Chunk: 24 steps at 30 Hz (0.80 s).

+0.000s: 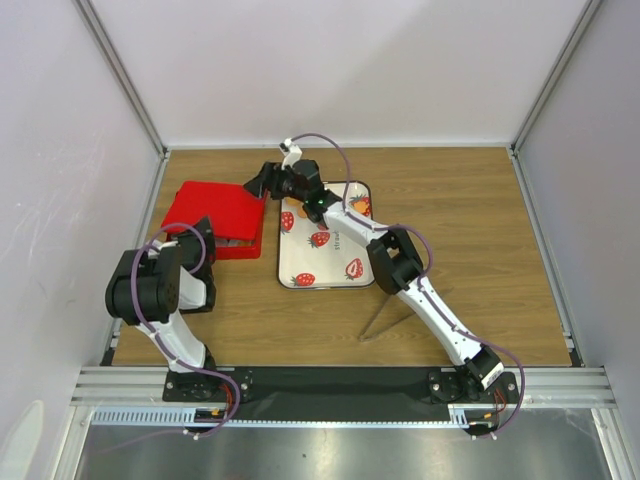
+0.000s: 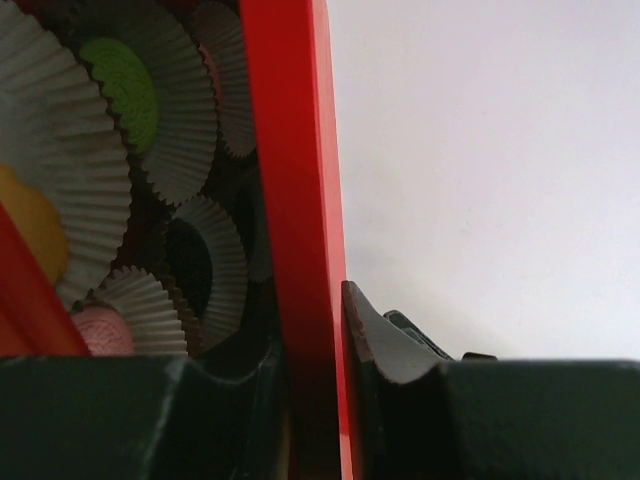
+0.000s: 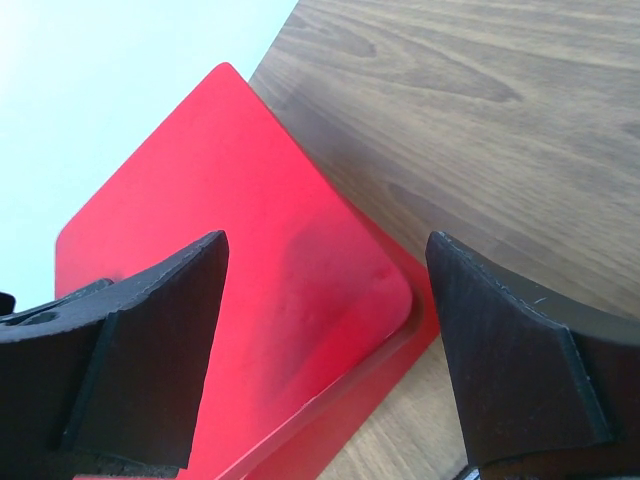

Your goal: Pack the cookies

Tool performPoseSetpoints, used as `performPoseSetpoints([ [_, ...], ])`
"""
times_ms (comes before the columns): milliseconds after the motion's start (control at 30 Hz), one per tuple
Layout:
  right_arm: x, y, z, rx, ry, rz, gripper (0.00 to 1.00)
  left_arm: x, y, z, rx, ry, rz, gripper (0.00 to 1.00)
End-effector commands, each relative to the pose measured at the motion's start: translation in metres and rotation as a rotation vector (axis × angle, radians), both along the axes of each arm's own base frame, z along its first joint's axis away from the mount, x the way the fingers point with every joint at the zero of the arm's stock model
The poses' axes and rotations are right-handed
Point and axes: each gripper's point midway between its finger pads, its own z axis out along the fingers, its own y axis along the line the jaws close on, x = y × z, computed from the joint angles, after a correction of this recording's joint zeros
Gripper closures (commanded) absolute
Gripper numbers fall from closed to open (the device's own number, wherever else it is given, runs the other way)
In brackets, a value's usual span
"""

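The left gripper (image 2: 312, 350) is clamped on the edge of the red lid, probably to steady it for closing. The cookies (image 2: 120, 75) sit in paper cups (image 2: 190, 130) inside the box, at 9 o'clock from the tray (image 1: 300, 262). The right gripper (image 3: 325, 300) hovers over the 1 o'clock corner of the red lid (image 3: 260, 280), jaws wide apart, holding nothing.

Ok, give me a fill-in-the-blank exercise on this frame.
The left end effector straddles an edge of the ___ lid.
The right end effector's jaws stand ___ over the lid.
The tray is printed with ___.
The green cookie sits in a paper ___.
Missing: red; open; strawberries; cup.
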Motion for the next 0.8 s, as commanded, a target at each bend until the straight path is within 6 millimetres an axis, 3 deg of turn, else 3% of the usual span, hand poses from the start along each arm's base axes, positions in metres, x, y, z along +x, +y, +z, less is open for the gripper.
performPoseSetpoints([
  [0,-0.008,0.012,0.021,0.018,-0.075,0.027,0.15,-0.004,-0.002,0.075,0.041,-0.273,0.001,0.72],
  [767,-0.019,0.019,0.009,-0.022,-0.096,0.058,0.18,-0.033,-0.013,0.066,0.031,-0.214,-0.05,0.6],
])
